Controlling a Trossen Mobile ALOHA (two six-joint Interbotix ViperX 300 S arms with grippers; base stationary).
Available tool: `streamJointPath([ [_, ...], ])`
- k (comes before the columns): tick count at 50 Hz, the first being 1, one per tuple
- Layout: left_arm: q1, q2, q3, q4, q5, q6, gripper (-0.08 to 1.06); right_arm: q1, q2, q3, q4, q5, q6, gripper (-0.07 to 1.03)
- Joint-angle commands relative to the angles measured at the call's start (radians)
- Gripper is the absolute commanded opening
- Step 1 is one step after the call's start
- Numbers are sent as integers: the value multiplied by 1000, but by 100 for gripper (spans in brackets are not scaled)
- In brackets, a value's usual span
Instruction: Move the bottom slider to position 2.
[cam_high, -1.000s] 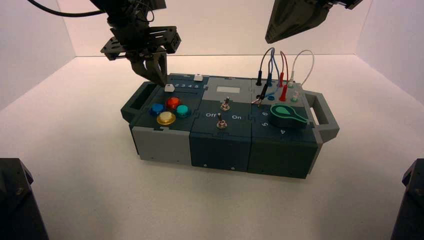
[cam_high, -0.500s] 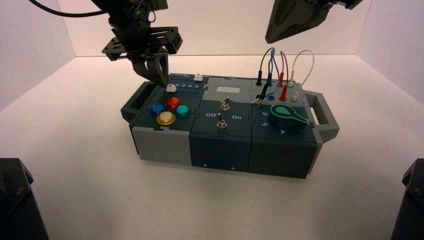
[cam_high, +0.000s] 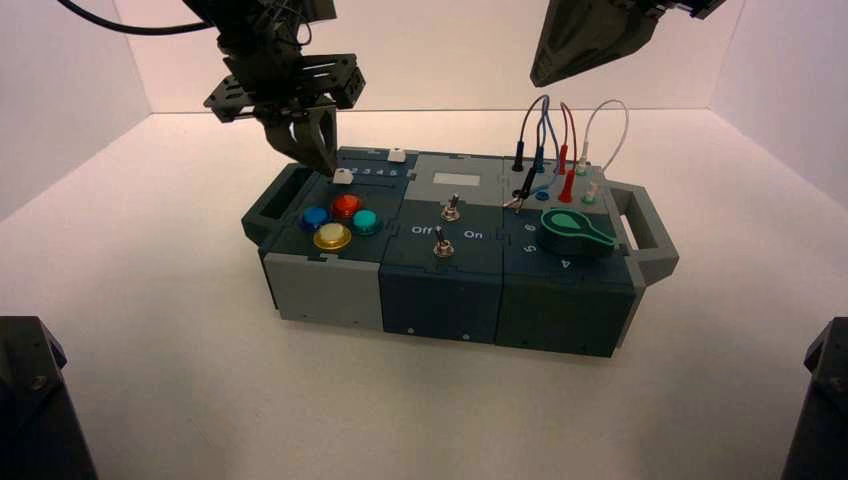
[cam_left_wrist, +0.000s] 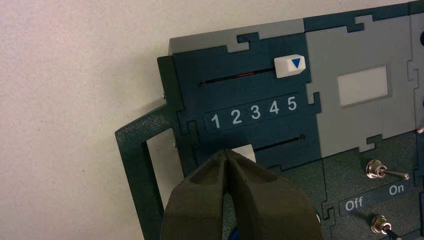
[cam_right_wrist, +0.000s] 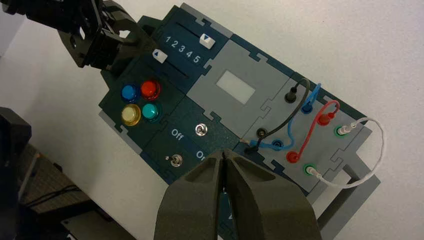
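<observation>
White bottom slider (cam_left_wrist: 244, 153) meets the left gripper (cam_left_wrist: 226, 152), closed to nudge sideways toward 2 (cam_left_wrist: 236, 116); right gripper (cam_right_wrist: 223, 154), also closed, waits above the box (cam_right_wrist: 202, 117).

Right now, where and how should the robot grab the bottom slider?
Push, don't pinch: the left gripper, shut at the bottom slider, could nudge its knob's side nearer the handle. The knob stands above its straight slot.

Desk (cam_high: 440, 410): bright, pale, evenly lit
Back wall (cam_high: 430, 60): bright, slight pink glow
Shadows: soft, faint beside the box (cam_high: 440, 300)
Glare: small highlights on the red button (cam_right_wrist: 149, 89)
Light source: outside view
</observation>
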Motion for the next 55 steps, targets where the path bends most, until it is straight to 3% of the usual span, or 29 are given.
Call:
streamJointPath([
  [1, -12, -11, -21, -5, -2, -2, -3, 3, -6, -18, 3, -8, 2, -2],
  [55, -15, 2, -31, -6, 2, -2, -3, 3, -6, -15, 5, -8, 3, -2],
])
